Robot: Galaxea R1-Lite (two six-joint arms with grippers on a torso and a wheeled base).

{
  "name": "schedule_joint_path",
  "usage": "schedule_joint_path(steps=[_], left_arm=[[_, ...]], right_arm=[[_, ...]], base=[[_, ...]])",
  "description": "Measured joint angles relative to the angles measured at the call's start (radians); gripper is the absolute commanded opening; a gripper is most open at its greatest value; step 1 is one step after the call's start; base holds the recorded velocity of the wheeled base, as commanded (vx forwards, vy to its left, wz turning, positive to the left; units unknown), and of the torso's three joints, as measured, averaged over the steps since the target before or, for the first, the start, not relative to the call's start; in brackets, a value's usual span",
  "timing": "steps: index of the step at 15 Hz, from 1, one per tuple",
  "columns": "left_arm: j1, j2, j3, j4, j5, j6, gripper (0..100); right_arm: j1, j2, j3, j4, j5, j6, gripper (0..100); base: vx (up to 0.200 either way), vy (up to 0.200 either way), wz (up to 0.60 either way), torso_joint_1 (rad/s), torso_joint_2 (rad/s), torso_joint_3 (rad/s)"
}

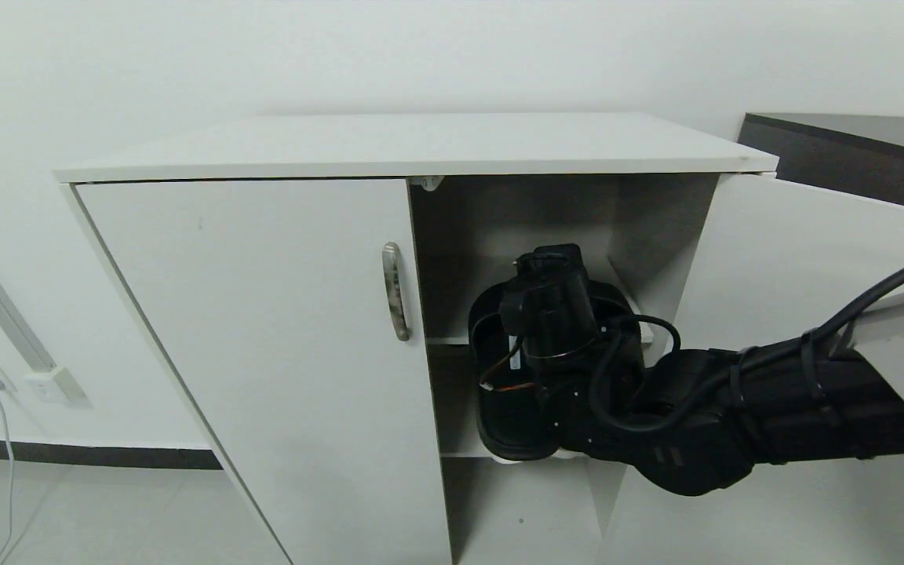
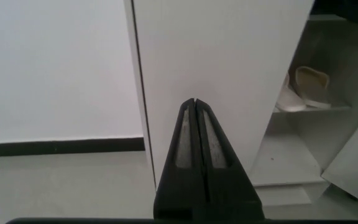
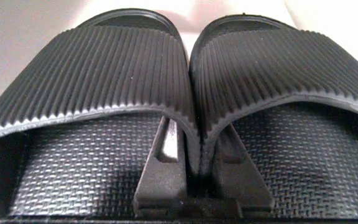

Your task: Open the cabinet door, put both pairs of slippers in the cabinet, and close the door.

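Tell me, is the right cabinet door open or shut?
Open: the right door stands angled outward, exposing shelves and the black slippers at the opening.

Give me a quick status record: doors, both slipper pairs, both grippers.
left door: closed
right door: swung open
black slippers: pair pinched together by the right gripper, at the open side of the cabinet
light slippers: lying on the lower shelf
left gripper: shut, empty, facing the left door
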State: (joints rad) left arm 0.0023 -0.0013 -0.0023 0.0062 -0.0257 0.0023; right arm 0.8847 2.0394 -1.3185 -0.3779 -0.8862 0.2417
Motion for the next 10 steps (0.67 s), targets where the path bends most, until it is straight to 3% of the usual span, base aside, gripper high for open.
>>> schedule_joint_path(steps=[10], left_arm=[[0.000,0.000,0.000,-0.002,0.000,0.000,0]], right_arm=[[-0.066,0.046,-0.139,0.094,0.042,-0.013,0]], base=[[0.000,0.000,0.00,0.000,0.00,0.000]])
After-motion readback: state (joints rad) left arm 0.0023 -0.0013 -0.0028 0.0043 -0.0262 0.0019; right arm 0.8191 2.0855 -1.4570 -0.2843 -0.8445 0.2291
